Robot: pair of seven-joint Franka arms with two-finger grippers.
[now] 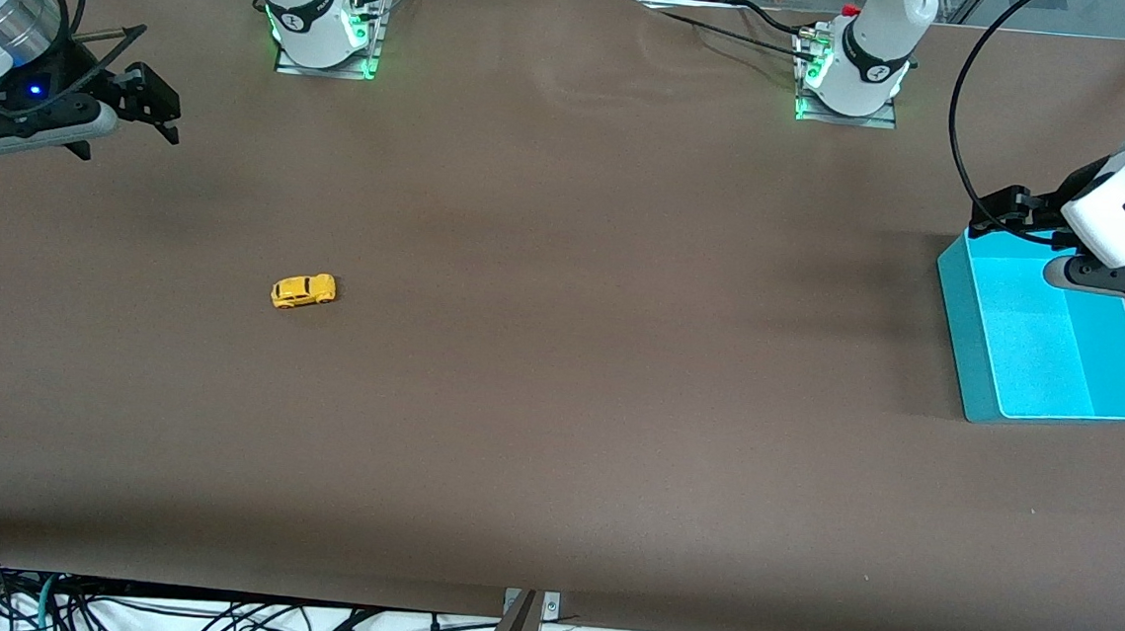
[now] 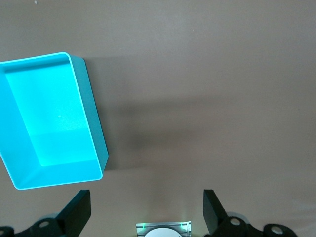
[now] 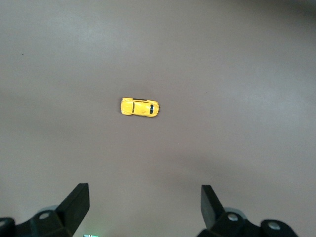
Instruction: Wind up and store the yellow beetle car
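Yellow beetle car sits on its wheels on the brown bench, w/ the right gripper up in the air well apart from it, fingers wide, nothing held. Left gripper hangs over the teal bin's edge, also wide, holding nothing.

yellow beetle car upright on table

The tabletop is covered in a matt brown sheet, smooth with faint creases. The yellow beetle car has a glossy painted shell. The turquoise bin looks like smooth plastic, its inner floor finely grained.
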